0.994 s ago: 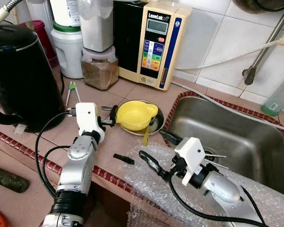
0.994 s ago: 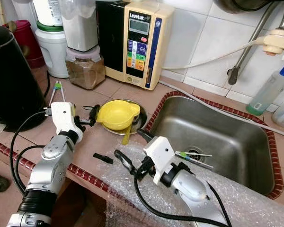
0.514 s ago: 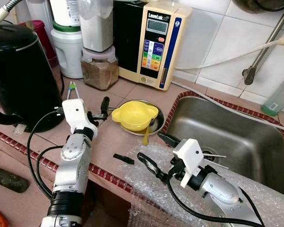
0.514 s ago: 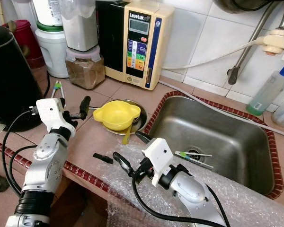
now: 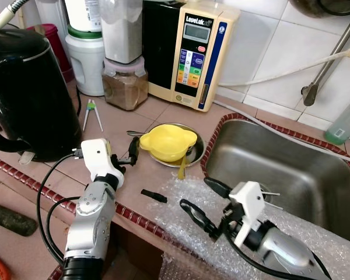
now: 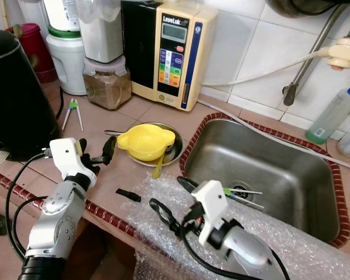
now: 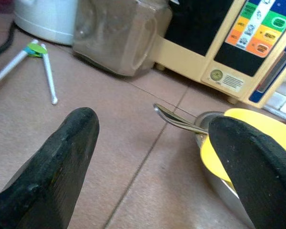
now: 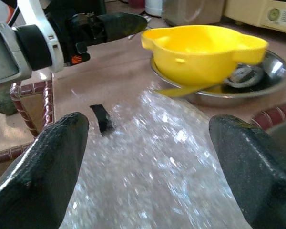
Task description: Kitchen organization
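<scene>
A yellow bowl (image 5: 168, 142) sits in a shallow steel dish (image 5: 196, 153) on the brown tiled counter, just left of the sink. A yellow handle (image 5: 180, 168) pokes out from under it, and a metal utensil (image 7: 174, 120) rests in the dish. My left gripper (image 5: 126, 156) is open just left of the bowl's rim, not touching it; its fingers (image 7: 62, 157) stand wide apart. My right gripper (image 5: 205, 199) is open and holds nothing, low over a sheet of bubble wrap (image 5: 178, 205) at the counter's front edge. A small black piece (image 5: 153, 195) lies beside the wrap.
A black kettle (image 5: 23, 93) stands at the left. Along the back wall are a white container (image 5: 87, 64), a jar of brown powder (image 5: 125, 87) and a beige water machine (image 5: 192, 52). Green-tipped tongs (image 5: 90, 114) lie on the tiles. The steel sink (image 5: 291, 157) holds utensils.
My left gripper was at the bowl's rim, drew back to the left, and is now lower and close to the rim again. My right gripper has pulled slightly back toward me.
</scene>
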Available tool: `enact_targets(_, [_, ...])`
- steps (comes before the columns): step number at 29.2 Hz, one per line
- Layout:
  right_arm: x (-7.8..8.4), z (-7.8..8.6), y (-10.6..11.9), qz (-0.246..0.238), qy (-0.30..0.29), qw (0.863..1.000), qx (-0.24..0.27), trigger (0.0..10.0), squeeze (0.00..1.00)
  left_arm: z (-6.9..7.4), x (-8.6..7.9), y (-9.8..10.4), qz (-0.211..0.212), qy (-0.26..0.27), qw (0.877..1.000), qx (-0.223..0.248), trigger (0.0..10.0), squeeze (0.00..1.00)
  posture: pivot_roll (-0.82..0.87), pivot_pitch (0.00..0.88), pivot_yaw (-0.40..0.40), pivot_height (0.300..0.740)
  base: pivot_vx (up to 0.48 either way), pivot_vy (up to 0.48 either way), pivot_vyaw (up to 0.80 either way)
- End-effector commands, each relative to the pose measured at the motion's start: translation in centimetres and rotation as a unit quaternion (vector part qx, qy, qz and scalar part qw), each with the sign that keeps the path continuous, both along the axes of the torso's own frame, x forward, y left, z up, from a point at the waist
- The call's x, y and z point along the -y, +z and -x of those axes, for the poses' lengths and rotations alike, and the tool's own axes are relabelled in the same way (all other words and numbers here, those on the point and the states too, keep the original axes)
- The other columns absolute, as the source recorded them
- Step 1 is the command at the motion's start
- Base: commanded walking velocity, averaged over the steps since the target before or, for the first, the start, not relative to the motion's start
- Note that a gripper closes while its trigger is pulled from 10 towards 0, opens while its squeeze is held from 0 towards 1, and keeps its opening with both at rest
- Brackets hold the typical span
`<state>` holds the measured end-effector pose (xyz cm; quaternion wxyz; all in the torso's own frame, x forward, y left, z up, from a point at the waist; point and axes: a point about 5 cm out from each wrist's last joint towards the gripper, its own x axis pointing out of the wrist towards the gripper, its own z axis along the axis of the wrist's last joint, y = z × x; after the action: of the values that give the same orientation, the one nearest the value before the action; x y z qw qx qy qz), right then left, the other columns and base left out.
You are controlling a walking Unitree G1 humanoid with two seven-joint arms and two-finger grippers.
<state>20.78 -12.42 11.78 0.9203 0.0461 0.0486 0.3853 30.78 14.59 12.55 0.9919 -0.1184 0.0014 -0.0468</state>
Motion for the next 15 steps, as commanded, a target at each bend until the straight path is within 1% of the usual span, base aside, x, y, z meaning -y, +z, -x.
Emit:
enact_targets(1, [0.5, 0.1, 0.5, 0.000, 0.000, 1.000, 0.008, 10.0, 0.00, 0.0, 0.7, 0.2, 0.008, -0.017, 1.000, -0.004, 10.0, 1.00, 0.18, 0.000, -0.087, 0.740, 0.000, 0.000, 0.00])
enact_targets(4, [0.5, 0.8, 0.5, 0.003, 0.010, 1.000, 0.017, 10.0, 0.00, -0.3, 0.9, 0.5, 0.019, -0.021, 1.000, -0.006, 10.0, 1.00, 0.18, 0.000, -0.085, 0.740, 0.000, 0.000, 0.00])
enact_targets(6, [0.9, 1.0, 0.2, 0.010, 0.006, 1.000, 0.011, 10.0, 0.00, -0.5, 0.9, 0.6, 0.022, -0.022, 0.999, -0.009, 10.0, 1.00, 0.18, 0.000, -0.084, 0.740, 0.000, 0.000, 0.00])
enact_targets(7, [1.3, 1.5, 0.0, 0.003, 0.015, 1.000, 0.000, 10.0, 0.00, -0.7, 1.0, 0.6, 0.025, -0.025, 0.999, -0.014, 10.0, 1.00, 0.17, 0.000, -0.082, 0.740, 0.000, 0.000, 0.00])
enact_targets(8, [1.3, 1.5, 0.0, 0.003, 0.015, 1.000, 0.000, 10.0, 0.00, -0.7, 1.0, 0.6, 0.025, -0.025, 0.999, -0.014, 10.0, 1.00, 0.17, 0.000, -0.082, 0.740, 0.000, 0.000, 0.00])
enact_targets(10, [2.1, 2.1, -0.3, 0.005, 0.020, 1.000, -0.011, 10.0, 0.00, -0.7, 1.2, 0.5, 0.033, -0.027, 0.999, -0.023, 10.0, 1.00, 0.17, 0.000, -0.078, 0.740, 0.000, 0.000, 0.00])
enact_targets(12, [2.2, 2.2, -0.4, 0.008, 0.022, 1.000, -0.012, 10.0, 0.00, -0.7, 1.2, 0.5, 0.034, -0.028, 0.999, -0.025, 10.0, 1.00, 0.16, 0.000, -0.076, 0.740, 0.000, 0.000, 0.00])
enact_targets(13, [2.3, 2.4, -0.4, 0.012, 0.027, 0.999, -0.014, 10.0, 0.00, -0.8, 1.4, 0.5, 0.041, -0.031, 0.998, -0.028, 10.0, 0.62, 0.16, 0.000, -0.076, 0.740, 0.000, 0.000, 0.00])
enact_targets(15, [2.3, 2.4, -0.4, 0.013, 0.030, 0.999, -0.015, 10.0, 0.00, -0.8, 1.4, 0.5, 0.043, -0.032, 0.998, -0.029, 10.0, 0.62, 0.16, 0.000, -0.076, 0.740, 0.000, 0.000, 0.00])
